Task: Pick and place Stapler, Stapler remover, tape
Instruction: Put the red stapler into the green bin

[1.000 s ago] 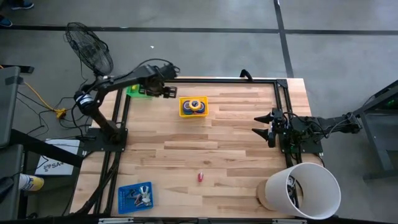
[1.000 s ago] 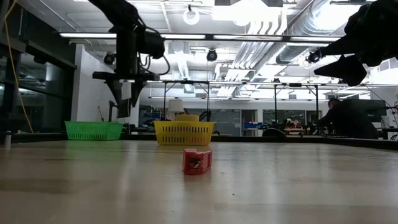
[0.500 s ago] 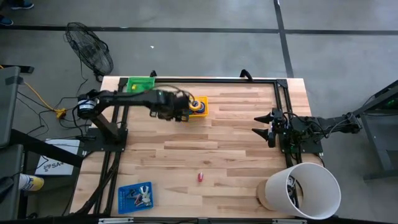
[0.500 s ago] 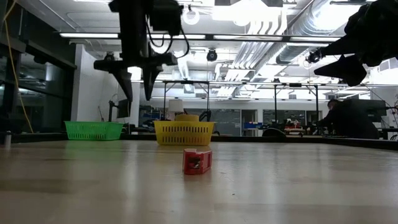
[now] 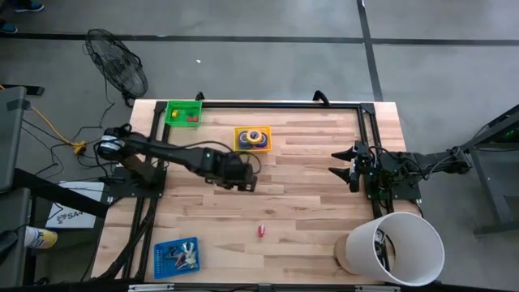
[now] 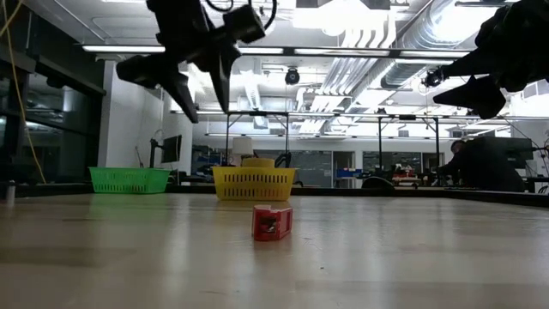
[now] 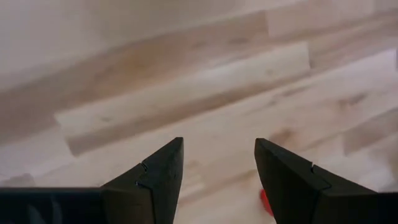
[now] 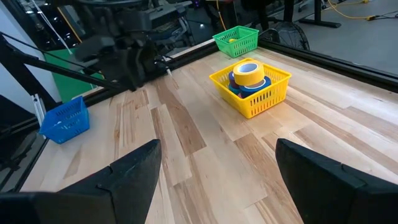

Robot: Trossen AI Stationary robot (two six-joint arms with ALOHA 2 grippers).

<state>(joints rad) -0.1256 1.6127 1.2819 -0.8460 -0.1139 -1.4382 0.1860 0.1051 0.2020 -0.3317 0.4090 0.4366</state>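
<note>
The tape rolls (image 5: 253, 137) sit stacked in the yellow basket (image 5: 240, 146) near the table's (image 5: 308, 203) far edge. The left gripper (image 5: 243, 183), fingers spread and empty, hangs above mid-table. The right gripper (image 5: 335, 161), spread too, waits near the right edge.

Wooden table (image 5: 308, 203): 3 baskets, red piece (image 5: 260, 231)

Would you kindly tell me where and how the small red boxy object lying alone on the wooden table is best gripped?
Grip the small red boxy object across its narrow middle, coming straight down from above. In the high view it looks longer than wide and lies flat on the wooden table with nothing beside it, so fingers should fit on both long sides. The open left hand hovers nearest.
</note>
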